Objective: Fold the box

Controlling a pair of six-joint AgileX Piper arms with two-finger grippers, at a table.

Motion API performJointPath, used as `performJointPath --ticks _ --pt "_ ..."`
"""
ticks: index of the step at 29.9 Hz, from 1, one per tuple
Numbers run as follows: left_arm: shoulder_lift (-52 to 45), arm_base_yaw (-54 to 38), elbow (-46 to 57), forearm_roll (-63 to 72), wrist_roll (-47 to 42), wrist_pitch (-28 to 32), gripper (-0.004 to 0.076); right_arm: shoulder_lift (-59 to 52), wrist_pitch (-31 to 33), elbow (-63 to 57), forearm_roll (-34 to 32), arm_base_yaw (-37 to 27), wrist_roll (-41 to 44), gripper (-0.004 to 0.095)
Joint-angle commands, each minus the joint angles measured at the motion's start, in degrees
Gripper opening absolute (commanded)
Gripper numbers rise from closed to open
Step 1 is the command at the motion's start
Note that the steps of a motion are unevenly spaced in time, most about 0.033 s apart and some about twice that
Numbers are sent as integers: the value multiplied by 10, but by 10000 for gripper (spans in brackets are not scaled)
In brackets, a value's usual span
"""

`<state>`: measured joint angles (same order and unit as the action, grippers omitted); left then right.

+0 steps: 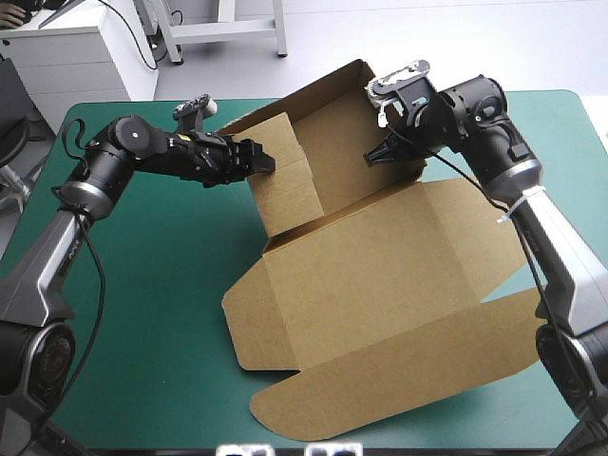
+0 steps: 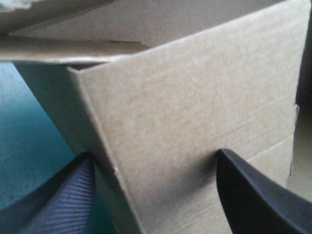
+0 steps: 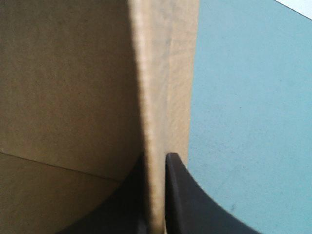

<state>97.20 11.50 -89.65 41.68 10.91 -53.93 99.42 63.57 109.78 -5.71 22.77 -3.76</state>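
Note:
The brown box (image 1: 380, 275) lies in the middle of the table, its near panels and flaps flat and its far walls raised. My left gripper (image 1: 261, 157) is at the raised left wall. In the left wrist view the left gripper (image 2: 153, 153) stands open, its fingers astride a folded corner of the box (image 2: 185, 97). My right gripper (image 1: 378, 155) is at the raised far-right wall. Seen from the right wrist, the right gripper (image 3: 155, 156) is shut on the upright edge of the box (image 3: 63, 73), one finger on each face.
A long flat flap (image 1: 399, 380) of the box reaches close to the table's front edge. Teal-green cover (image 1: 152, 285) shows left of the box and beyond the held wall (image 3: 253, 97). White furniture stands past the far edge.

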Motion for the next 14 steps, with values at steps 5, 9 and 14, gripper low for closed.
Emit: performJointPath --ticks 5,9,14 --pt "-46 -10 -15 7 -4 -14 480 -34 -84 24 0 8 42 -14" --pt "-54 -15 -15 4 -4 -18 480 -32 -79 24 -51 8 73 -14" --pt "-62 -15 -15 1 -5 -19 480 -32 -92 24 -80 2 104 -14"
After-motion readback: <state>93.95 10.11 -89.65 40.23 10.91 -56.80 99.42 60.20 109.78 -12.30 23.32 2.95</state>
